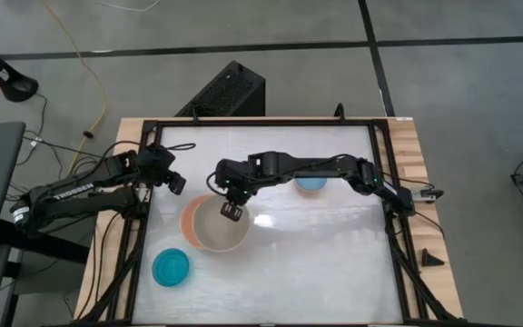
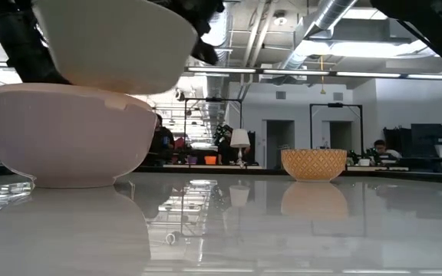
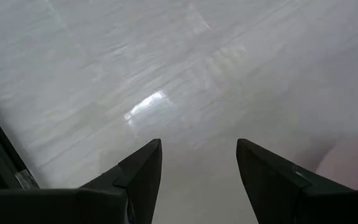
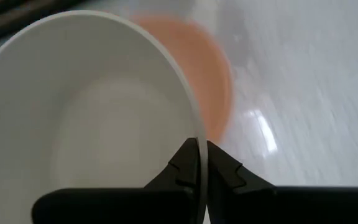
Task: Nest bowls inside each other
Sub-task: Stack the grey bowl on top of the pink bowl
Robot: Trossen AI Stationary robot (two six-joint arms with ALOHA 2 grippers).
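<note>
Pinching the rim of the white bowl (image 4: 86, 118), the right gripper (image 1: 232, 211) has its fingers closed tight on the thin wall, one inside and one outside, which lets it carry the bowl by its edge. The white bowl hangs tilted just above the pink bowl (image 2: 64, 138), overlapping it but shifted a little to one side, so it looks about to be lowered in; the tilt probably comes from the one-sided grip.

The left gripper (image 1: 172, 181) waits beside the pink bowl, toward the table's (image 1: 316, 263) left edge, its fingers (image 3: 143, 171) half open over bare tabletop and holding nothing, likely kept clear of the drop.

A teal bowl (image 1: 172, 268) sits near the pink bowl, toward the front edge. A light blue bowl (image 1: 311, 184) lies well apart from it, under the right arm. Both are unstacked.
</note>
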